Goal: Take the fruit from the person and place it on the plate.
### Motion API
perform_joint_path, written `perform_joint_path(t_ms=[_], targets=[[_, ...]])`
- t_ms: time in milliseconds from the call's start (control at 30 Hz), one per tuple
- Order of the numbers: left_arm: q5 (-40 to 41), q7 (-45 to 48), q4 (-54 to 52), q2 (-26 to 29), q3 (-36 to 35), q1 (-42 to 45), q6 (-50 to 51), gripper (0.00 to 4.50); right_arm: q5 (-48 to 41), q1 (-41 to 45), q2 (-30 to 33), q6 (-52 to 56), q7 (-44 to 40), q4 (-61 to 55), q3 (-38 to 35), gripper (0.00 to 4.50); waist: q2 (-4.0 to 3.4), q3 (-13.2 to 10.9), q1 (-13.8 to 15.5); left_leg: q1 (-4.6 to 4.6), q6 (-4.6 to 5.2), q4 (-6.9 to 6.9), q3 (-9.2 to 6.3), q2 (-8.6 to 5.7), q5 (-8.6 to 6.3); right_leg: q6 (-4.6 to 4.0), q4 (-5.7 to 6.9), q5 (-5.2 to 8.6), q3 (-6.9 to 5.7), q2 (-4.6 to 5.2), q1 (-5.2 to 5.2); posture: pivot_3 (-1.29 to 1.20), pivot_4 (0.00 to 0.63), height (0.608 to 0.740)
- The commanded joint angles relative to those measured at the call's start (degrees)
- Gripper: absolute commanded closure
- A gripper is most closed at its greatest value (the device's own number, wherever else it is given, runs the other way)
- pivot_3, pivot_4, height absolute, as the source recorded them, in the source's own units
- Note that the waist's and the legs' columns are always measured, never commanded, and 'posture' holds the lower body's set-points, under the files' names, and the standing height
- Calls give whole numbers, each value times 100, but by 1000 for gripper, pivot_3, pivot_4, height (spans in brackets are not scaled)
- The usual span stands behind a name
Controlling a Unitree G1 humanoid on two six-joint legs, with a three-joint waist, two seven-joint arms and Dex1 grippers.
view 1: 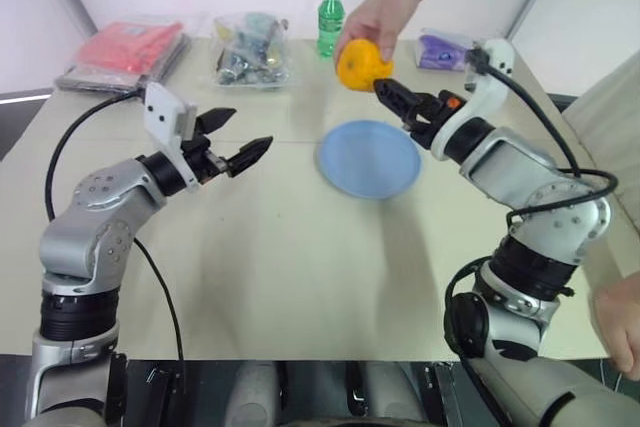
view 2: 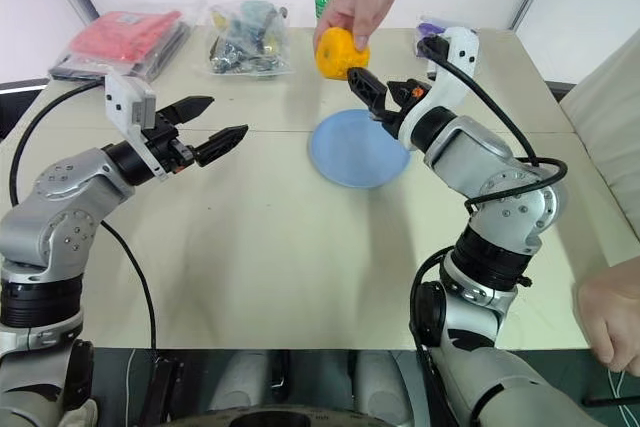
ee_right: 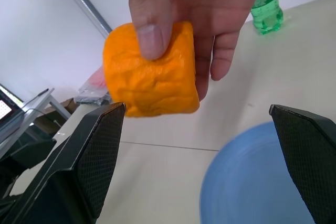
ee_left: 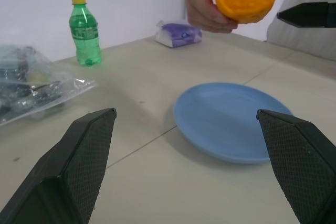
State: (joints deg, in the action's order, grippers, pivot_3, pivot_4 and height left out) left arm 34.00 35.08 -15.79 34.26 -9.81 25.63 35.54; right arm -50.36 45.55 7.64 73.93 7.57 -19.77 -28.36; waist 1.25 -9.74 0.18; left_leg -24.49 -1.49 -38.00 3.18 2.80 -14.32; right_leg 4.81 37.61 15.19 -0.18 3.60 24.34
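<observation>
While the person's hand [view 1: 378, 19] is holding the fruit [view 1: 362, 64] in the air above the far edge of the plate [view 1: 368, 158], the right claw [view 1: 404, 107] is sitting just beside it, fingers spread wide, nothing between them. Fruit is lying ahead of that claw, slightly up and toward the robot's left; in the right wrist view it is sitting high between the two fingers, nearer one than the other, not yet inside the gap. Fruit is roughly round, no long axis to align to. Left claw [view 1: 238, 142] is hovering over the bench [view 1: 260, 277], also spread and empty, well apart from the fruit. Right arm is clearly the nearer one; I'd expect the handover to go there.
</observation>
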Motion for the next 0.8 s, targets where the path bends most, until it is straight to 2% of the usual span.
perform_joint_path(t_ms=[33,533,800], targets=[[-22,66,-96,20,-12,192,-126,0,-164,300,-98,-121,136,77,10,32,0,0,-10,0,0,0,0,1,0,0,0,0,0,-1,0,0,150,731],[-39,53,-211,26,-62,172,-72,0,-283,500,-276,-474,175,399,398,32,0,0,-111,1,1,6,-8,7,0,0,1,0,-1,-10,2,0,150,731],[-35,2,-298,63,-118,139,-49,0,29,594,-234,-1116,-92,891,799,32,-1,0,-113,1,1,6,-7,7,0,0,0,0,-1,-9,3,0,150,731]])
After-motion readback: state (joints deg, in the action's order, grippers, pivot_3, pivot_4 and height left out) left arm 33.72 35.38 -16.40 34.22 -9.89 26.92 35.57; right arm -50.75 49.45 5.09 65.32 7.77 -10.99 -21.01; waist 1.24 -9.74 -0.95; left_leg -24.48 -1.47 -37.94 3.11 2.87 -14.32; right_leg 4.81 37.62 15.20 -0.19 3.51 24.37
